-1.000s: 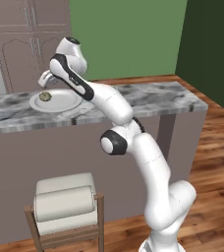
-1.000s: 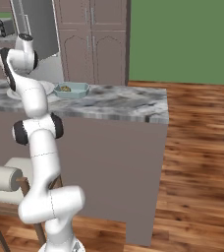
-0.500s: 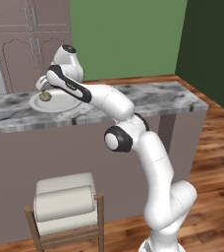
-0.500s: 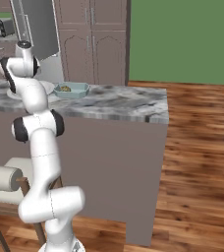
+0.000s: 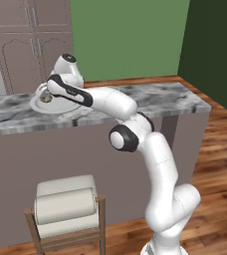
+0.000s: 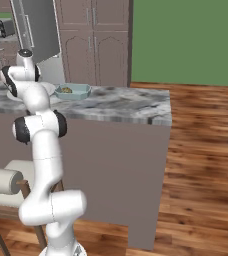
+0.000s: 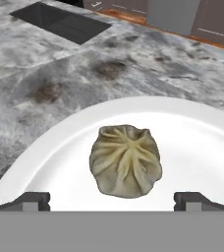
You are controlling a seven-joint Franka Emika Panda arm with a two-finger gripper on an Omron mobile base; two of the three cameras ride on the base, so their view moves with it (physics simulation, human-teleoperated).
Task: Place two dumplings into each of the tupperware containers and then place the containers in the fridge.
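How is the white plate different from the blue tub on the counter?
The plate is round, white and flat; the tub is a pale blue rectangle with raised sides. The plate sits under the open gripper, while the tub stands further along the counter. The plate holds one dumpling in plain sight; the tub has something brownish inside, too small to count. Both rest on the marble counter.

arm (image 5: pixel 135 124): rises from lower right, reaches left over the marble counter (image 5: pixel 150 99) | hand: above white plate (image 5: pixel 38 104), fingers hidden behind the wrist | dumpling (image 5: pixel 46 98): on plate, just left of and below the hand | stool (image 5: pixel 68 209): well below the hand, before counter front
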